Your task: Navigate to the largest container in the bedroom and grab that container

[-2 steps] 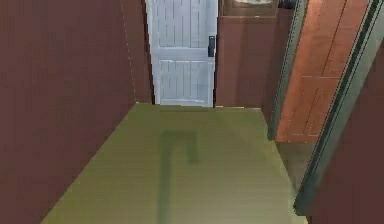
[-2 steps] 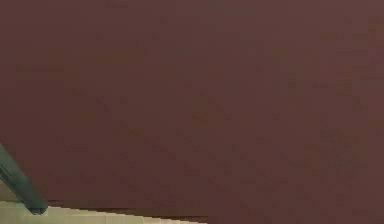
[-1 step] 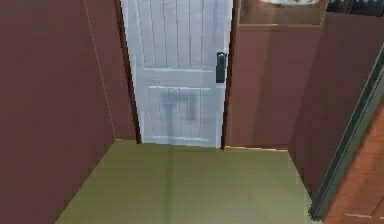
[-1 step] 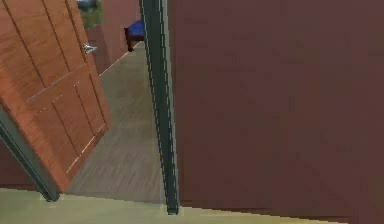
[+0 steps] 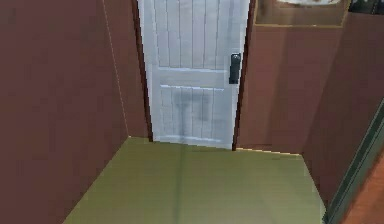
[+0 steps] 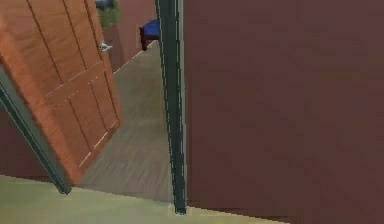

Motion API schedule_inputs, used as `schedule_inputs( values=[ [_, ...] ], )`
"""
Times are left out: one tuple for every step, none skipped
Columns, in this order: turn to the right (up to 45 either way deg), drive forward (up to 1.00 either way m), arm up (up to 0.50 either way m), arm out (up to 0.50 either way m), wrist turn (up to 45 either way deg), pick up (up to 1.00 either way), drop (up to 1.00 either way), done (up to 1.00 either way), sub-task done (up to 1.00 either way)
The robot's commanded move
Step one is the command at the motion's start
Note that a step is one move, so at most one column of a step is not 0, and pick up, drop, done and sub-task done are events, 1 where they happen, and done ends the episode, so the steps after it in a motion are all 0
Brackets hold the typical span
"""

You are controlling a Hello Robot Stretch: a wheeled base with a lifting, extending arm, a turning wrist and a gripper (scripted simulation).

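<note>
Facing a shut white door (image 5: 192, 70) at the end of a small hall: dark handle (image 5: 234, 68) on its right side, maroon wall (image 5: 60, 100) either side, olive floor (image 5: 190, 185) underfoot. No way on there unless that door gives.

Out on the arm side, a better prospect. An orange door (image 6: 60, 85) stands swung open, and past the dark frame post (image 6: 172, 100) a strip of planked floor (image 6: 135, 135) runs off into another room. Far down it sits a small blue thing (image 6: 150, 28), maybe furniture, too small to call.

Progress? Early, I'd say. This is the navigating leg: no bedroom reached for certain, nothing grabbed. Where the container stands I cannot tell; my guess is somewhere through that open doorway. The claw, apart or together, I cannot tell either.

Left to do, by my reckoning: turn toward the opening, drive through, pick out the largest container, line up the arm and take hold.
</note>
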Motion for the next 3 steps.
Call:
schedule_inputs(
  values=[
    [0.0,0.45,0.00,0.00,0.0,0.00,0.00,0.00,0.00],
    [45.0,0.00,0.00,0.00,0.0,0.00,0.00,0.00,0.00],
    [42.0,0.00,0.00,0.00,0.0,0.00,0.00,0.00,0.00]
  ],
)
